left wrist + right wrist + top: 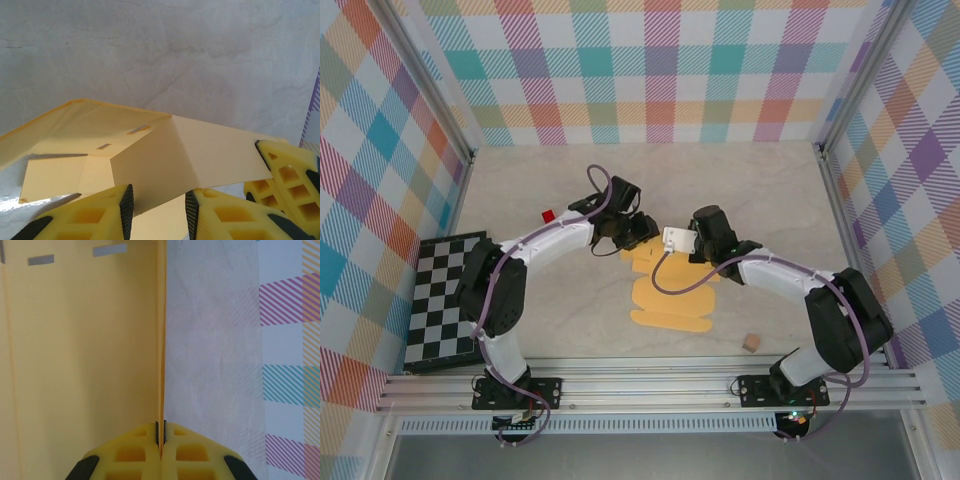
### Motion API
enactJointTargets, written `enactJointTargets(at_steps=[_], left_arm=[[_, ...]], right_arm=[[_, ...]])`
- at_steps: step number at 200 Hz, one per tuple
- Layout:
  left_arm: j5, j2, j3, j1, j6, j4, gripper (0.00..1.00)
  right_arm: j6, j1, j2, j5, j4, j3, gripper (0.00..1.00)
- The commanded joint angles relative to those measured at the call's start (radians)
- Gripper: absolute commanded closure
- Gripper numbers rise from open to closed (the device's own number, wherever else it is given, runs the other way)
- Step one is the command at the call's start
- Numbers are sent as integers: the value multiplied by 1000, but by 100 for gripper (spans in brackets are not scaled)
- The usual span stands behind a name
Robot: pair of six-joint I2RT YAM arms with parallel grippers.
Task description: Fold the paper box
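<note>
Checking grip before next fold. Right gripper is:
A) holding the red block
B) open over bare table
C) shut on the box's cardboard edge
C: in the right wrist view the right gripper is closed, its fingers pinching a thin upright edge of the paper box.

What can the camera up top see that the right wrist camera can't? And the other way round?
From the top: a checkerboard on the left, a small red block and a tiny tan cube.
From the right wrist: a close look at the right tool pinched shut on the thin upright edge of the paper box, plus two little slots near the top.
Both: the yellow paper box, the pale table and the plaid wall.
</note>
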Motion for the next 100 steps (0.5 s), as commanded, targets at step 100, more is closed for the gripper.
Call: enactJointTargets(at_steps=[100], left_arm=[[42,-346,-435,50,160,188,70]], right_arm=[[-141,28,-41,136,281,-106,100]])
